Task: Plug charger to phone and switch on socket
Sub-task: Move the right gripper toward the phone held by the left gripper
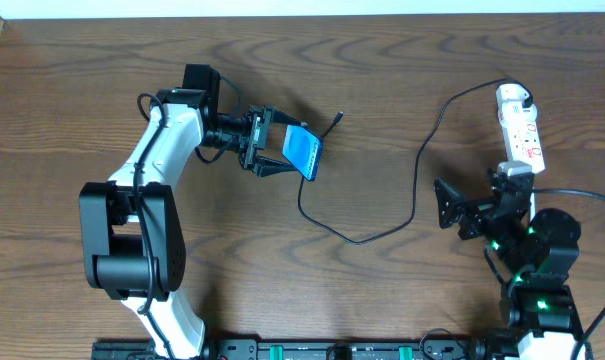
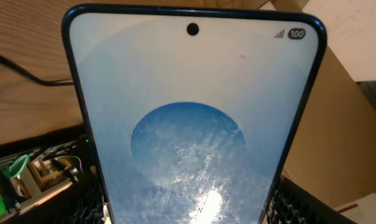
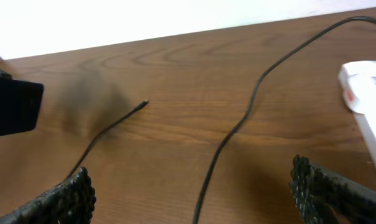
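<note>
My left gripper (image 1: 282,155) is shut on the phone (image 1: 304,153) and holds it tilted above the table's middle. In the left wrist view the phone's pale screen with a darker blue oval (image 2: 191,124) fills the frame between the fingers. The charger's black cable (image 1: 382,232) runs from its white adapter (image 1: 514,97) on the socket (image 1: 522,135) at far right, loops across the table, and ends in a plug tip (image 1: 340,115) lying on the wood just right of the phone. My right gripper (image 1: 444,208) is open and empty; the cable (image 3: 234,127) and tip (image 3: 144,103) lie ahead of it.
The socket's end (image 3: 365,93) shows at the right edge of the right wrist view. A cardboard box (image 2: 327,124) shows behind the phone in the left wrist view. The table's far edge runs along the top.
</note>
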You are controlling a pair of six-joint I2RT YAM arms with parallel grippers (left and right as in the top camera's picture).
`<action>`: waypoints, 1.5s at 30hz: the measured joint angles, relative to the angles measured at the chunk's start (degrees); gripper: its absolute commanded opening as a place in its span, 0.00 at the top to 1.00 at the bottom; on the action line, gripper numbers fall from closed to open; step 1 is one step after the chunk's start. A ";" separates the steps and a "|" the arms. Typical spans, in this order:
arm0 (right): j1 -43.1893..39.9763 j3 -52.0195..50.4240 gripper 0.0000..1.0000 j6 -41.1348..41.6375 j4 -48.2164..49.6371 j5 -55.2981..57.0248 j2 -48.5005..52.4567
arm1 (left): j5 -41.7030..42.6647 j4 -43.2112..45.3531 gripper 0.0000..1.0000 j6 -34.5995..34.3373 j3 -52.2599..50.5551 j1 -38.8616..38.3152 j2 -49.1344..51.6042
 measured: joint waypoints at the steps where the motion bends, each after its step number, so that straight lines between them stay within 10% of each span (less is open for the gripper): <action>1: 0.00 0.50 0.01 -0.02 -0.04 -0.63 0.90 | 0.00 0.04 0.27 0.00 0.00 0.00 0.00; 32: 0.00 7.61 0.01 0.48 -1.40 -12.17 12.09 | -0.55 0.13 0.27 -0.02 0.00 0.00 0.00; 45: -0.02 23.98 0.01 3.06 -20.79 -14.19 21.59 | -1.20 0.13 0.27 0.00 0.00 0.00 0.00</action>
